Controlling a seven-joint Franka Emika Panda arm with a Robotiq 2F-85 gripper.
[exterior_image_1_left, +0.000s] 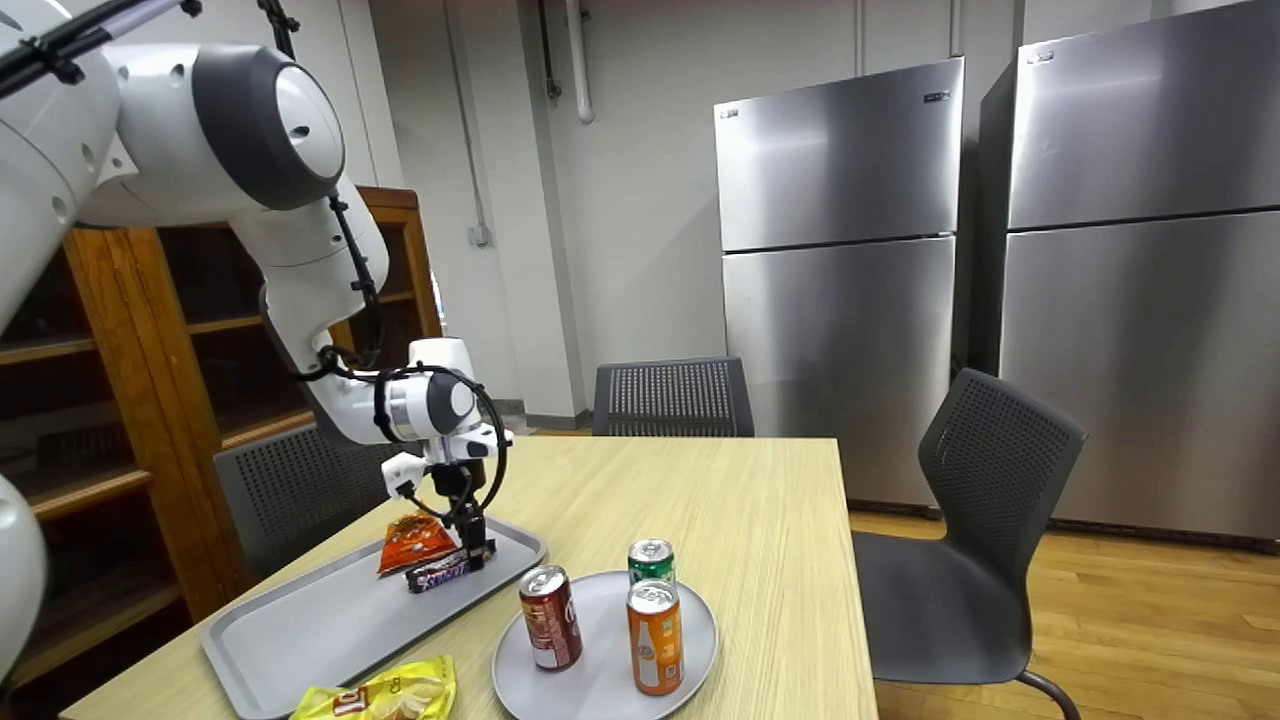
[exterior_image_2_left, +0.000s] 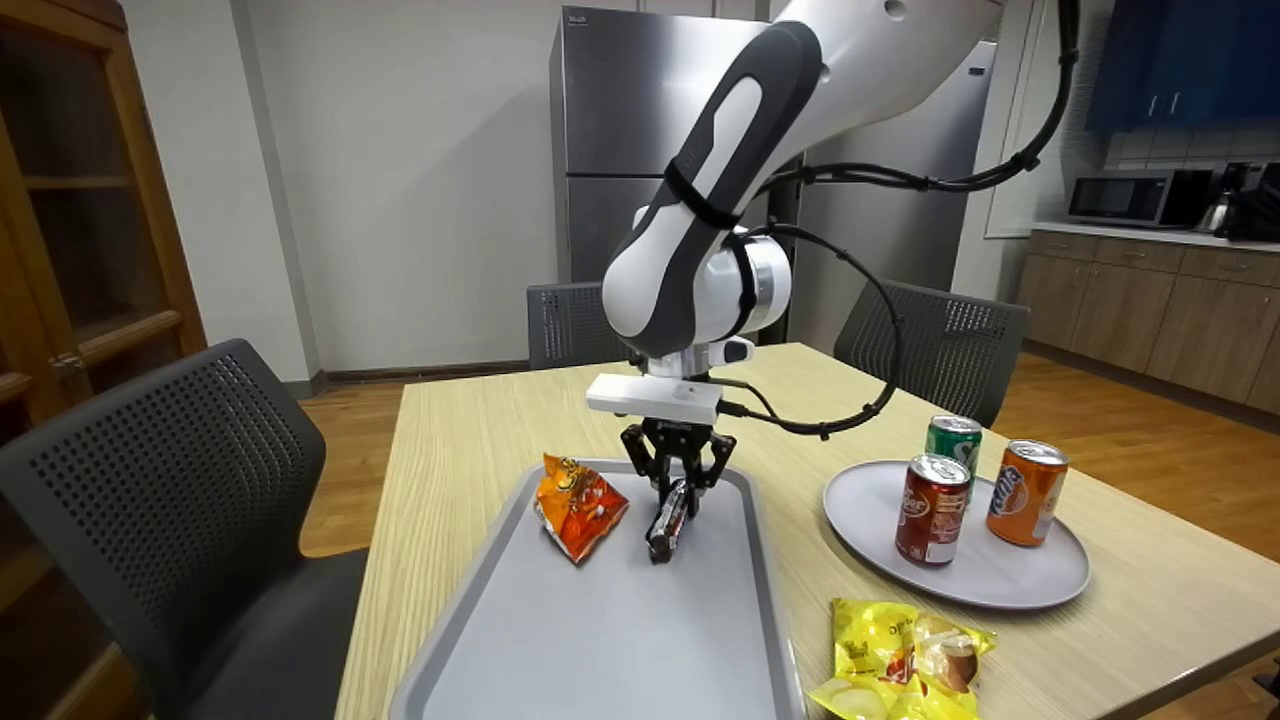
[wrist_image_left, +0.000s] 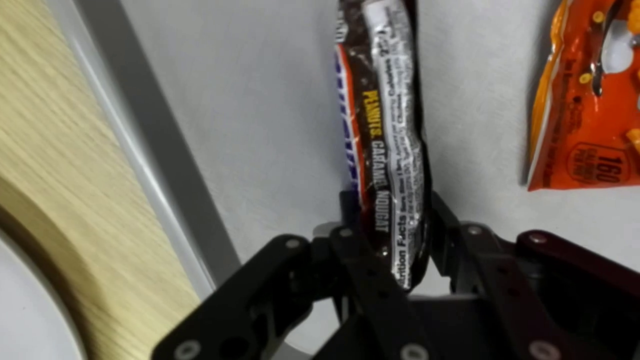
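My gripper (wrist_image_left: 392, 215) is closing on a brown candy bar (wrist_image_left: 380, 125), with a finger at each side near one end. The rest of the bar sticks out past the fingers. In both exterior views the gripper (exterior_image_1_left: 474, 552) (exterior_image_2_left: 680, 492) points down at the far part of a grey tray (exterior_image_1_left: 330, 640) (exterior_image_2_left: 640, 640), and the bar (exterior_image_1_left: 436, 573) (exterior_image_2_left: 664, 532) is at or just above the tray floor; I cannot tell if it touches. An orange-red snack bag (exterior_image_1_left: 416, 540) (exterior_image_2_left: 580, 505) lies on the tray beside the bar; it also shows in the wrist view (wrist_image_left: 585, 130).
A round grey plate (exterior_image_1_left: 600, 625) (exterior_image_2_left: 870, 520) beside the tray holds a dark red can (exterior_image_1_left: 550, 620), an orange can (exterior_image_1_left: 656, 640) and a green can (exterior_image_1_left: 650, 562). A yellow snack bag (exterior_image_1_left: 390, 692) (exterior_image_2_left: 900, 660) lies on the wooden table (exterior_image_1_left: 760, 560). Chairs (exterior_image_1_left: 975, 540) stand around it.
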